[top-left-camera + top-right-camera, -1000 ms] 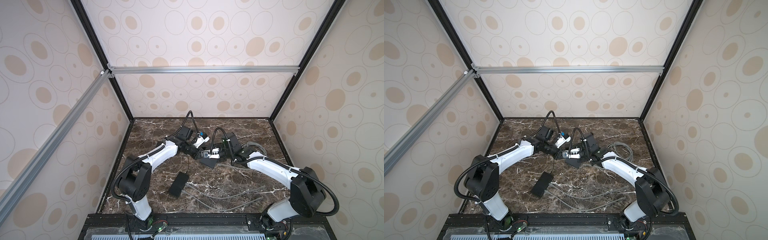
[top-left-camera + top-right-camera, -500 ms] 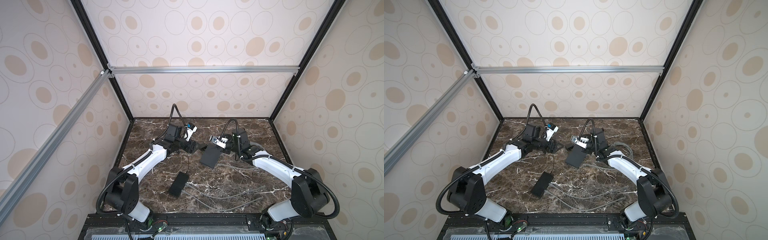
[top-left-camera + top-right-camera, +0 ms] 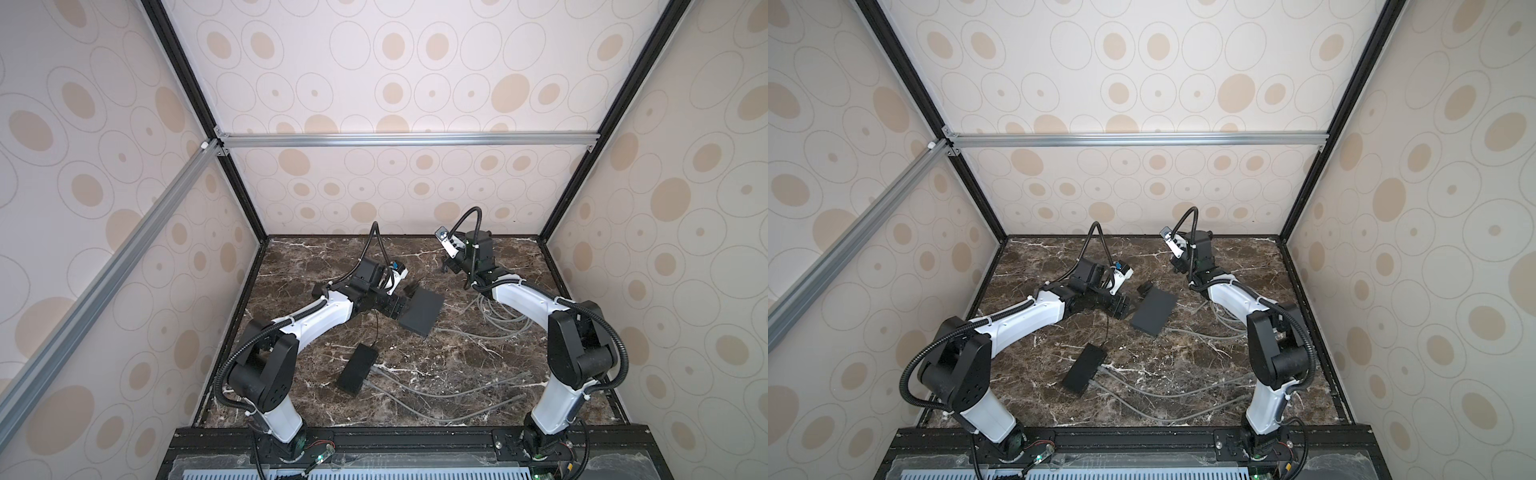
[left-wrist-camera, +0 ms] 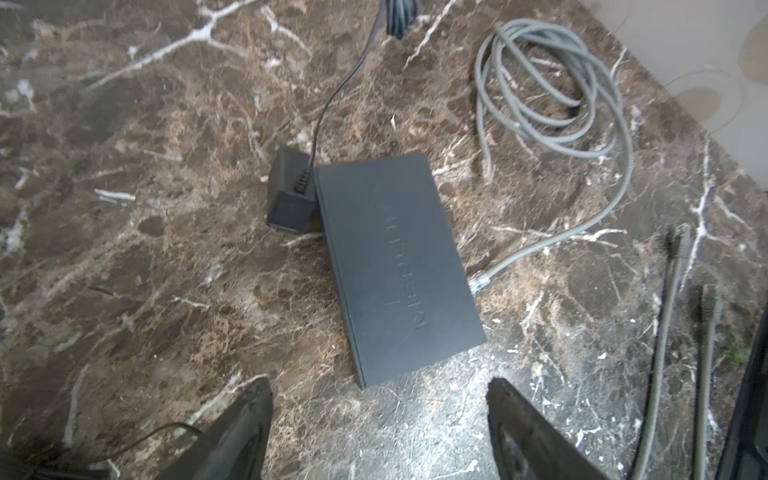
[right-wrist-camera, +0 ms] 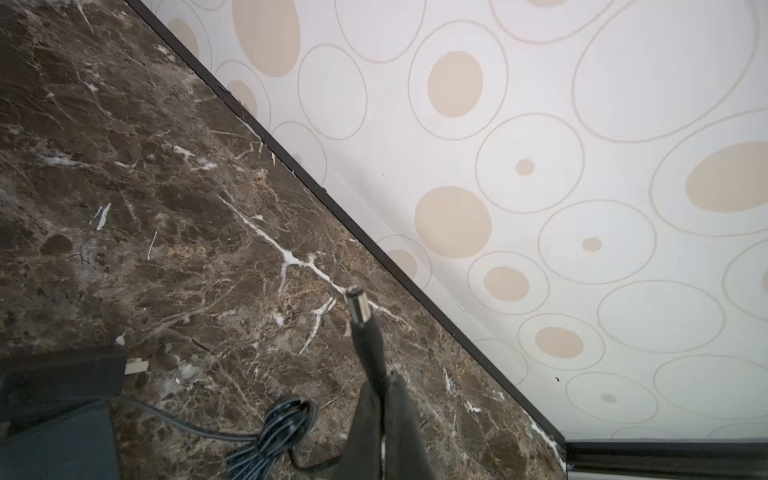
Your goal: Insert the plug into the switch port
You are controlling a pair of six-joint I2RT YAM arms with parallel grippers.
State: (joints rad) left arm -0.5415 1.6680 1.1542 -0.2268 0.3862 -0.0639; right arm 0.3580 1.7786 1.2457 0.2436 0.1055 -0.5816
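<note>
The switch (image 3: 422,311) (image 3: 1154,311) (image 4: 395,266) is a flat dark grey box lying on the marble table; its port does not show. My left gripper (image 3: 400,309) (image 3: 1124,308) (image 4: 378,399) is open just short of its near end, with nothing between the fingers (image 4: 249,415). My right gripper (image 3: 446,266) (image 3: 1177,266) (image 5: 384,382) is raised near the back wall, shut on the black sleeve of the plug (image 5: 359,307), a small barrel plug whose metal tip sticks out past the fingertips.
A black power adapter (image 3: 413,287) (image 4: 291,195) lies against the switch's far end, its thin cord bundled (image 5: 274,432). A second black box (image 3: 357,368) lies nearer the front with grey cables. A coiled grey network cable (image 4: 552,83) lies right of the switch.
The left gripper has opened and now points at the switch lying flat. The right gripper has drawn back from the switch toward the rear wall with the plug.
</note>
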